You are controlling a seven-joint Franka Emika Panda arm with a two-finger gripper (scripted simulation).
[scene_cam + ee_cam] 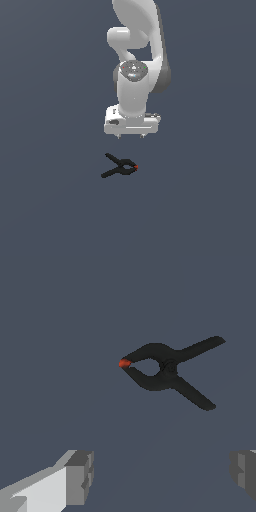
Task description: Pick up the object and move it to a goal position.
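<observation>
Though black, clamp [121,166] orange-tipped.

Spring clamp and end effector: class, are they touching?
Apart. The wrist view shows bare floor between the spring clamp and the open end effector; its fingers hold nothing.

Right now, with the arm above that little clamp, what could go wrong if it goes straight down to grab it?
The clamp sits off-centre from the open gripper, so a straight descent may miss it. Its thin splayed handles could slip or twist between the fingers. It lies flat, so the fingers may hit the surface.
</observation>
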